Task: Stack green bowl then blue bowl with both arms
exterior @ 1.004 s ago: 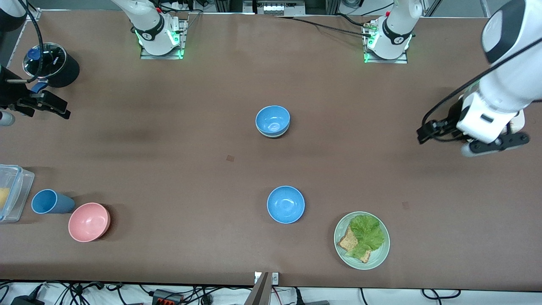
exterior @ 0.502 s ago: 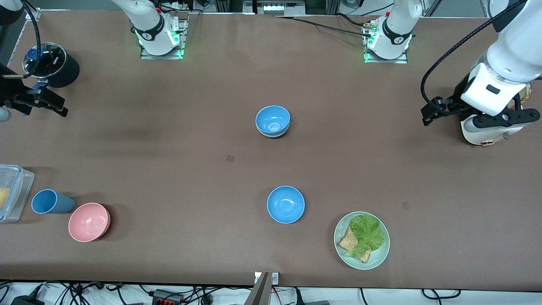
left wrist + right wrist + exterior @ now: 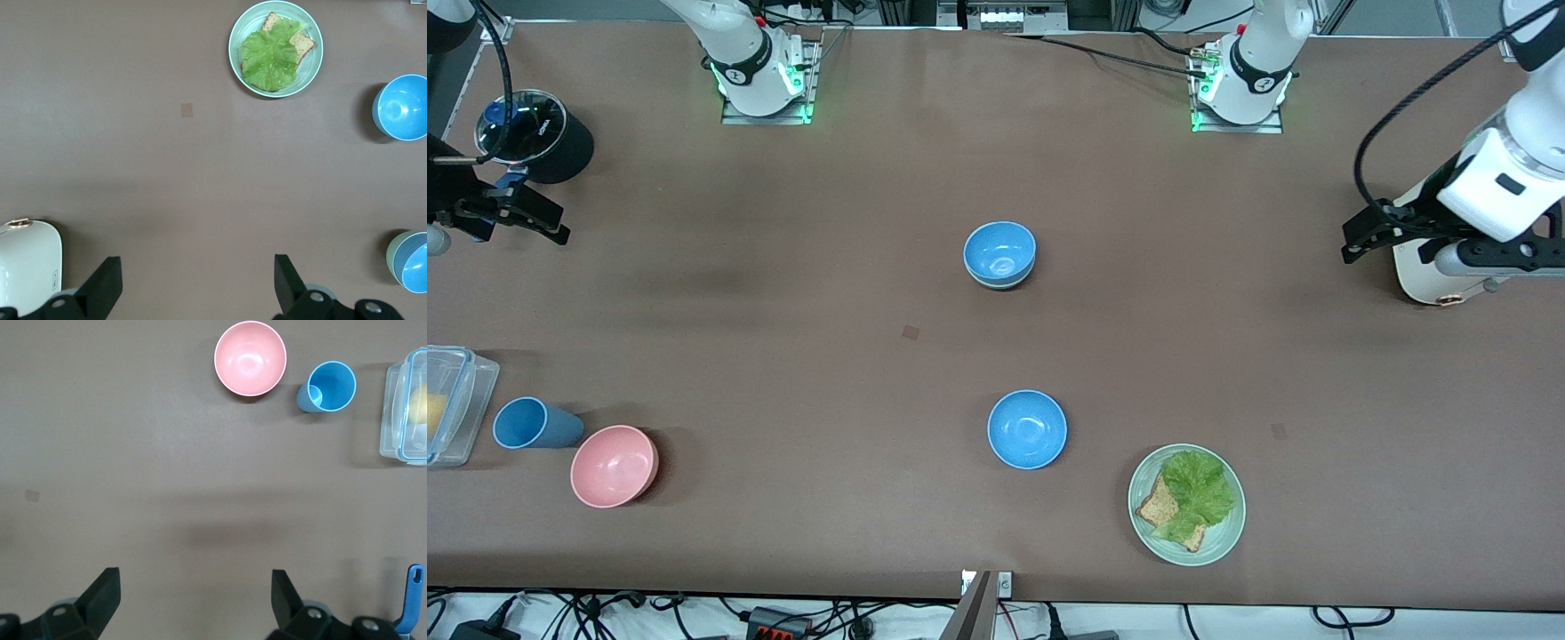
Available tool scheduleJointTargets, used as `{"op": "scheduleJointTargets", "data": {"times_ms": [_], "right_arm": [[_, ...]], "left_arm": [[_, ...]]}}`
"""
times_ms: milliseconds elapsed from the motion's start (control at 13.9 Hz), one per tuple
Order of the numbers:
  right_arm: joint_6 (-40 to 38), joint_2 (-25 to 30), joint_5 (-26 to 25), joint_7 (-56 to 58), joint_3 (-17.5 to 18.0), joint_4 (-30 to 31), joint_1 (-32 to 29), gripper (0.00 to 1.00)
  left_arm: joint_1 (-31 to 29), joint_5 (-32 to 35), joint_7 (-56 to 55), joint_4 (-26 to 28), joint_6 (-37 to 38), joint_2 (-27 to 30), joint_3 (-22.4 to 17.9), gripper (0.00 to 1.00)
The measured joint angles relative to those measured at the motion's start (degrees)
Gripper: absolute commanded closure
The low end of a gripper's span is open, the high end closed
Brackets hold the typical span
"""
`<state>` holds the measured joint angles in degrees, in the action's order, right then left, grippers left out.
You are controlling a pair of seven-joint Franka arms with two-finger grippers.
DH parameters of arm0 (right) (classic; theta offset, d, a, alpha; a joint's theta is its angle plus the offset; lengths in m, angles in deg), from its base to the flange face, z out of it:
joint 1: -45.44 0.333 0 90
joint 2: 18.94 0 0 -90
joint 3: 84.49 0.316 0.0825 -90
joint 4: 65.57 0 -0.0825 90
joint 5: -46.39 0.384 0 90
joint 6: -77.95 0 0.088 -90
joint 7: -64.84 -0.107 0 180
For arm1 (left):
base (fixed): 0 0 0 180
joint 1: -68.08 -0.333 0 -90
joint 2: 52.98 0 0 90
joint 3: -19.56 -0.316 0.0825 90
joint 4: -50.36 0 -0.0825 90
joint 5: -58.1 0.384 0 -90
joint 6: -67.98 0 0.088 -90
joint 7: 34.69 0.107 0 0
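Observation:
A blue bowl (image 3: 1000, 250) sits nested in the green bowl (image 3: 999, 284) at the table's middle; only the green bowl's lower wall shows under it. The stack also shows in the left wrist view, the green rim (image 3: 391, 251) round the blue bowl (image 3: 416, 268). A second blue bowl (image 3: 1027, 428) stands alone, nearer to the front camera, and shows in the left wrist view (image 3: 402, 107). My left gripper (image 3: 1360, 238) hangs open and empty (image 3: 197, 283) at the left arm's end of the table. My right gripper (image 3: 557, 224) hangs open and empty (image 3: 193, 599) at the right arm's end.
A pale green plate (image 3: 1147, 524) with lettuce and bread lies near the front edge. A pink bowl (image 3: 615, 466), a blue cup (image 3: 529, 423) and a clear box (image 3: 454, 404) stand at the right arm's end. A black lidded pot (image 3: 534, 133) is beside the right gripper. A white container (image 3: 1427, 276) is under the left hand.
The left arm has drawn back toward its end of the table and toward the bases, uncovering the white container. The right gripper has barely moved. The bowls have not moved.

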<state>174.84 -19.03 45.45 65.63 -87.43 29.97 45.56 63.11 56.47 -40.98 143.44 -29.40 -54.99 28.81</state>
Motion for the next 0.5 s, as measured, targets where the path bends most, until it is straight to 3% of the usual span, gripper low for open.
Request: {"op": "scheduleJointTargets", "data": {"times_ms": [502], "right_arm": [[-0.4, 0.0, 0.0, 0.0, 0.0, 0.0, 0.0, 0.00]], "left_arm": [[0.6, -0.7, 0.0, 0.0, 2.5, -0.2, 0.0, 0.00]]}}
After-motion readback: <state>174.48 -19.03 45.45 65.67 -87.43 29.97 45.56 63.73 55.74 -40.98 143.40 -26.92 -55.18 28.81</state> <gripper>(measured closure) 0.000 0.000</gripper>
